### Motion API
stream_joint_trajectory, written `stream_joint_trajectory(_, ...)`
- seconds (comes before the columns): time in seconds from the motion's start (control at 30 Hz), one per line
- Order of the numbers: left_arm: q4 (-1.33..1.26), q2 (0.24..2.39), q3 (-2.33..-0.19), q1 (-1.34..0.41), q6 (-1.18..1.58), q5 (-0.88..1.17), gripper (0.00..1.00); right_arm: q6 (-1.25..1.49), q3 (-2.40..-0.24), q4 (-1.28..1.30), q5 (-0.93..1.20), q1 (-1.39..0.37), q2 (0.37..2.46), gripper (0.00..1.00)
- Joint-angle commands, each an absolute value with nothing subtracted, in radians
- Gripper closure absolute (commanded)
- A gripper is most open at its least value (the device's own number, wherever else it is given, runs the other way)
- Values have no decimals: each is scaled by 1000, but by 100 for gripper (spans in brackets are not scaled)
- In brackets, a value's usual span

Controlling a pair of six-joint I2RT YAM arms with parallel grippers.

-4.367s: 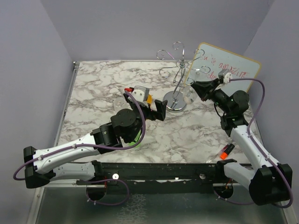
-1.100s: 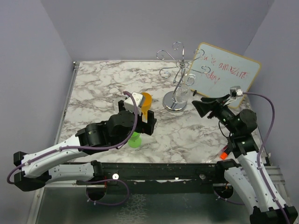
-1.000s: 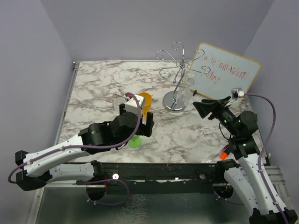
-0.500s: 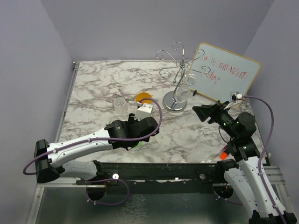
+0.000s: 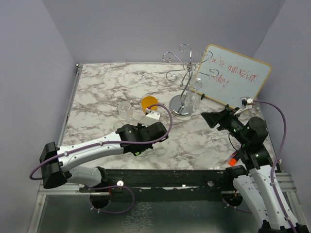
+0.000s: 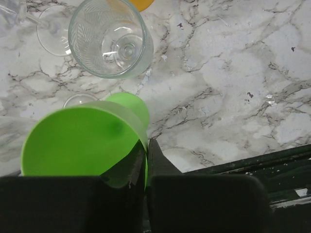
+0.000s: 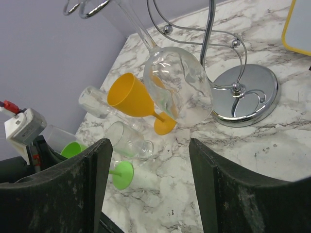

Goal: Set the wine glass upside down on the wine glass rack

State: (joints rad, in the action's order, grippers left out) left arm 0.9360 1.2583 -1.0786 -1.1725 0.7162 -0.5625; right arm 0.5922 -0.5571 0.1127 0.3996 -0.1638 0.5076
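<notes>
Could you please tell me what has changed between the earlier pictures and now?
The right gripper drew back from the rack toward its base, open, leaving a clear glass hanging upside down there. The left gripper pulled back from the rack's foot, came down and closed on the rim of the green glass. Rack, board and orange glass stayed put.

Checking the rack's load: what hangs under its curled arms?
One clear wine glass hangs upside down from the wine glass rack. Its foot, where it hooks on, lies outside the right wrist view.
</notes>
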Motion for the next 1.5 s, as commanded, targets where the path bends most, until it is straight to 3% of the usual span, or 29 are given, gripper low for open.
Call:
stream_joint_trajectory(0.0,928,1263,-1108,-1170,682,-461,100,616,-619,196,352,-166,500,31)
stream_joint_trajectory(0.4,706,1201,-1161,-1170,555,-199,100,696,-650,277,324,-166,458,30)
stream_joint_trajectory(0.5,575,1185,-1150,-1170,522,-228,100,773,-652,335,257,-166,451,45)
stream_joint_trajectory(0.57,425,1167,-1098,-1172,488,-258,100,877,-620,316,219,-166,418,48)
stream_joint_trajectory(0.93,-154,1161,-925,-1174,300,-362,100,1328,-500,313,236,-166,385,46)
stream_joint_trajectory(1.1,-260,1172,-879,-1178,304,-353,100,1533,-449,340,304,-166,434,36)
stream_joint_trajectory(1.23,-331,1202,-852,-1192,300,-398,100,1700,-333,105,441,-166,528,36)
stream_joint_trajectory(1.47,-409,1282,-854,-1228,262,-387,100,1728,-387,126,450,-166,620,39)
